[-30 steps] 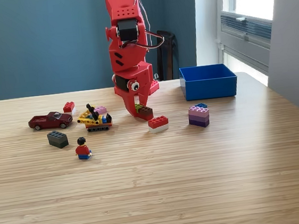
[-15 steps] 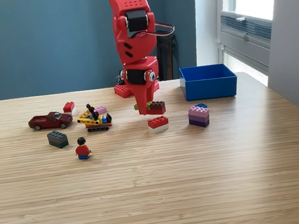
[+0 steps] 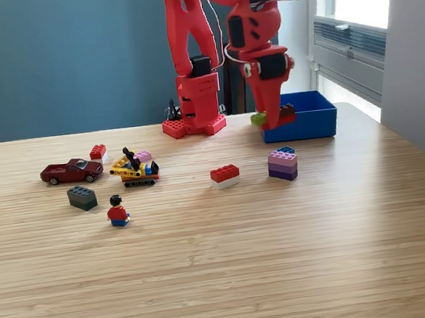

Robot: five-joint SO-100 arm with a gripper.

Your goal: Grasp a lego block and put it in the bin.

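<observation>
The red pincer (image 3: 271, 117) is gripping a brown and green lego block (image 3: 286, 110) in front of the blue bin's (image 3: 315, 121) left end, upper right.

Hand (image 3: 273, 117) w/ block (image 3: 286, 110) in front of bin's (image 3: 311, 124) left end, exterior view.

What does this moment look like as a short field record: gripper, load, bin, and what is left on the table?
gripper: shut on a brown and green block, lifted off the table
position: at the blue bin, near its left wall in the exterior view
bin contents: cannot tell
on table: red and white block, purple stack, grey block, toy car, figure
</observation>
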